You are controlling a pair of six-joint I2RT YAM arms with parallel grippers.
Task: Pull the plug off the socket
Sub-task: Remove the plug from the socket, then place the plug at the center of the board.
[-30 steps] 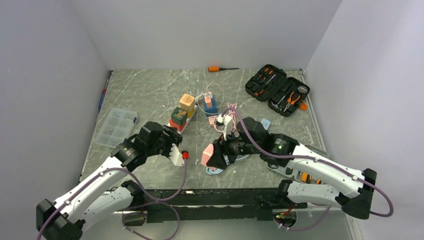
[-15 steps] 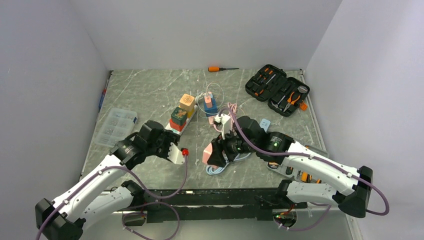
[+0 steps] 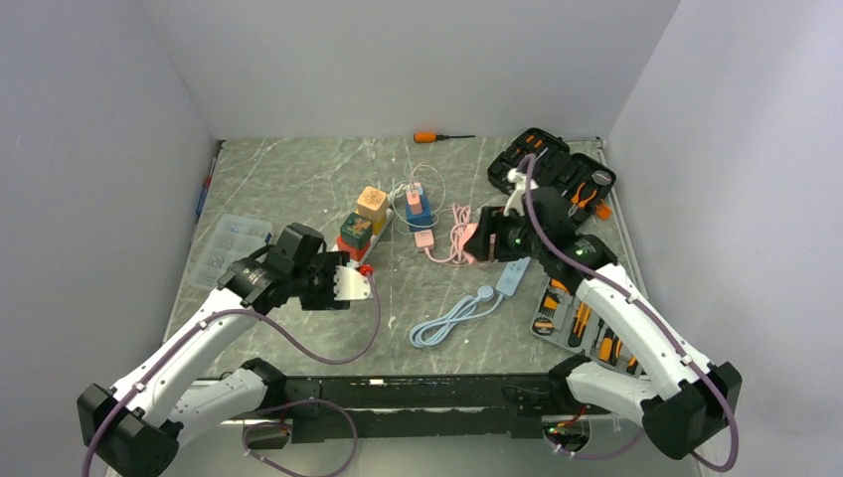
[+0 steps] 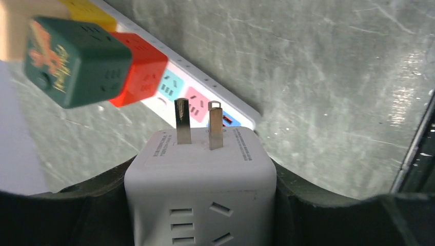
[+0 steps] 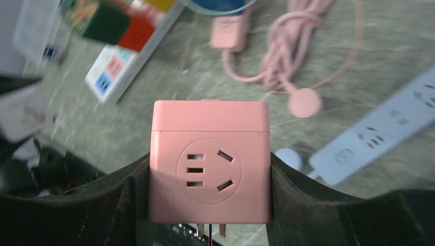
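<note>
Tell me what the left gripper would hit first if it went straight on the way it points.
Probably the white power strip: the prongs of the adapter in the left gripper aim at its end sockets, though depth is unclear.

fine print on white plug (image 4: 200, 177), unreadable

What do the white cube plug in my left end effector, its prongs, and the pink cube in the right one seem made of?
White cube plug: probably moulded plastic, satin finish; rounded edges, printed grey text.
Prongs: metal, likely plated; flat blades with a dull shine.
Pink cube: apparently the same kind of plastic, smooth and matte, with a moulded seam near its top edge.
</note>
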